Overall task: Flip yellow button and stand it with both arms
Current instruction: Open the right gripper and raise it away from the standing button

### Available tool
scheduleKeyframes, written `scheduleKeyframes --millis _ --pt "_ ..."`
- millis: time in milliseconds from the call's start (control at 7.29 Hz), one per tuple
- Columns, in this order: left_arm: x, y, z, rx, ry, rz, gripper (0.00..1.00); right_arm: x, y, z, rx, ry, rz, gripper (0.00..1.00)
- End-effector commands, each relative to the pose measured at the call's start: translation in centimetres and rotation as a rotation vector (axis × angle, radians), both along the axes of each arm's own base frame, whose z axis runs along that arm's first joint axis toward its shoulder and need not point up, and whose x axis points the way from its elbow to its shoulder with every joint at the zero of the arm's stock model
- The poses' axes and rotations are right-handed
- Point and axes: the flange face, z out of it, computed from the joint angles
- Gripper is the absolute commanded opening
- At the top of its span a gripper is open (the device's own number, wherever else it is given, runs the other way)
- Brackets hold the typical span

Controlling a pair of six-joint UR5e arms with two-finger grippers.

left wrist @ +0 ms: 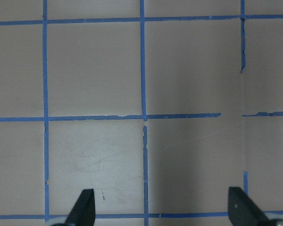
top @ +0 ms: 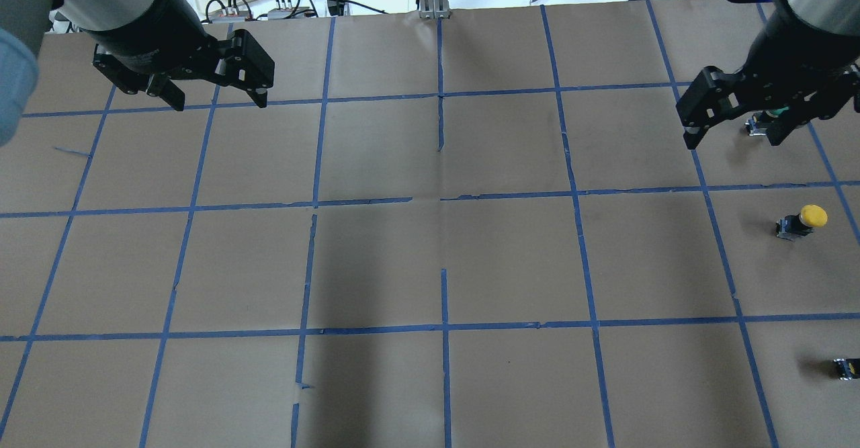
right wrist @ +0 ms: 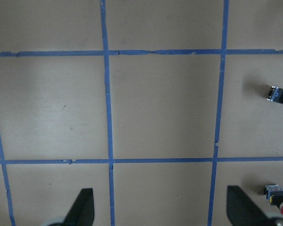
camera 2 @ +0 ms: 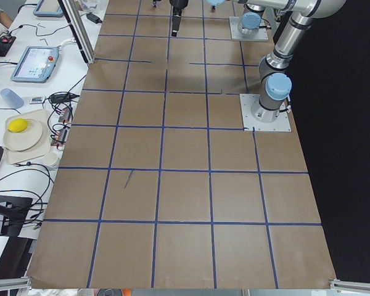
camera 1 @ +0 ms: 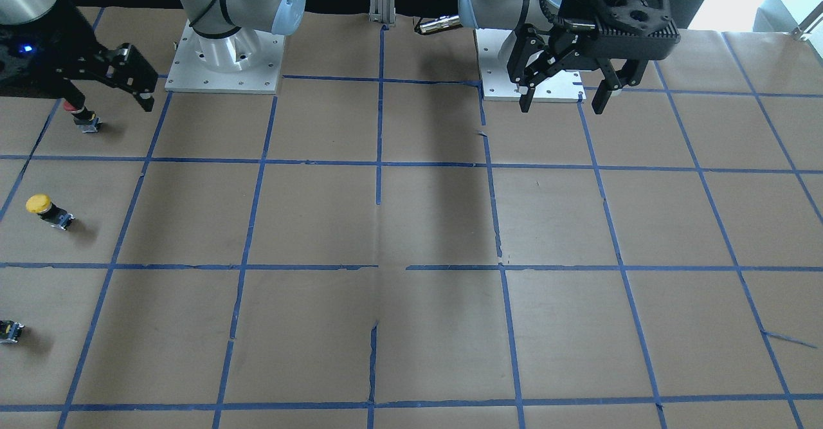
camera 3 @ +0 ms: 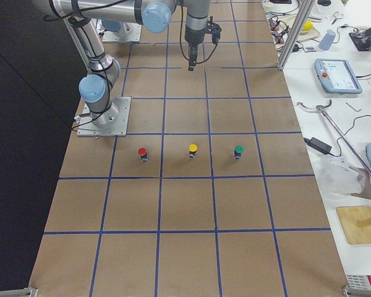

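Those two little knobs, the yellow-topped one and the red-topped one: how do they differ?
Cap colour: the yellow button has a yellow cap, the red button a red one. Place: the red button stands nearer the right arm's base plate; the yellow button is in the next square out. In the front-facing view the right gripper partly overlaps the red button, not the yellow button. Both stand upright, cap up, with nothing gripping them.
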Motion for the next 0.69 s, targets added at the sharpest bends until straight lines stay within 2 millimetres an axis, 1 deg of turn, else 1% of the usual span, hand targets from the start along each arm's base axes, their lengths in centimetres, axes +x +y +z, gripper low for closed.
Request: scheduleKeyframes --millis 0,137,274,411,548 --pt "0.0 0.0 0.0 0.0 0.0 0.0 1.0 4.8 1.7 0.5 0.021 0.012 0.076 1.0" --pt "0.0 0.0 0.0 0.0 0.0 0.0 1.0 5.0 2.5 0.8 0.014 0.006 0.067 1.0" --pt "0.0 0.0 0.0 0.0 0.0 0.0 1.0 5.4 3.1 -0.1 0.028 -0.003 0.032 1.0" --pt "0.0 0.0 0.1 -0.002 -0.001 0.0 1.0 5.2 3.3 -0.9 0.045 0.0 0.032 1.0" --pt "0.0 0.0 0.1 -0.002 0.0 0.0 1.0 5.1 3.9 -0.2 0.033 0.004 0.026 1.0"
